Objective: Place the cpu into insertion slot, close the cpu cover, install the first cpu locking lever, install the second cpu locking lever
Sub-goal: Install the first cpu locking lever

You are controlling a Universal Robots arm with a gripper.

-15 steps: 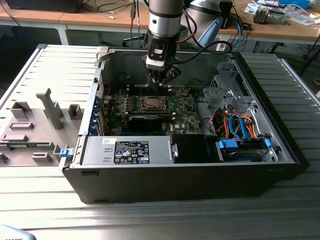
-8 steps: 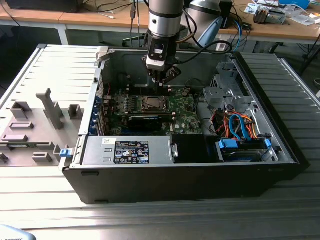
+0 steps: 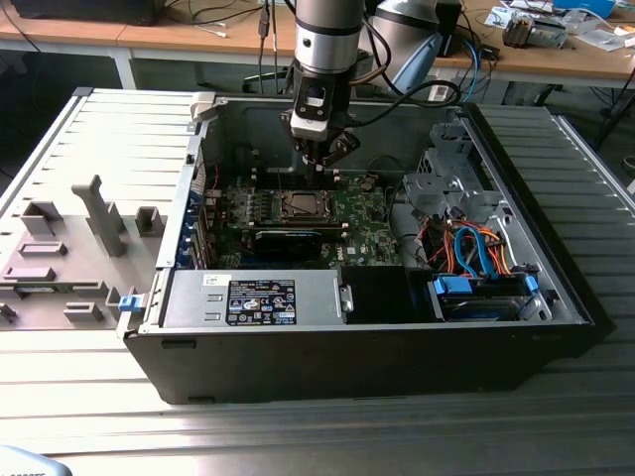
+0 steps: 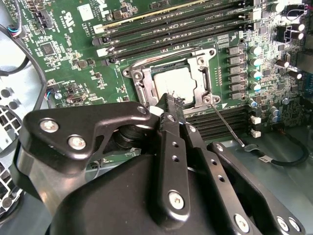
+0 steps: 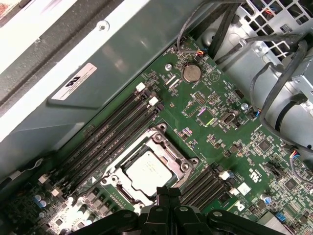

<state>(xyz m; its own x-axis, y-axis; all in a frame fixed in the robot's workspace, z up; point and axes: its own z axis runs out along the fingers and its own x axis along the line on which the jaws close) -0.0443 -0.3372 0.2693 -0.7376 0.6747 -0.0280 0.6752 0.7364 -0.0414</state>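
Inside the open computer case (image 3: 397, 342) on the counter (image 3: 298, 436), the cpu (image 4: 173, 82) lies flat in the insertion slot (image 3: 301, 205) on the green circuit board (image 5: 210, 98). Its silvery-grey square face shows through the window of the cpu cover (image 4: 201, 78), which lies down around it. A thin lever (image 4: 226, 125) juts out from the socket's corner. The end effector (image 4: 168, 100) hangs just above the socket's edge, fingers pressed together, gripping nothing.
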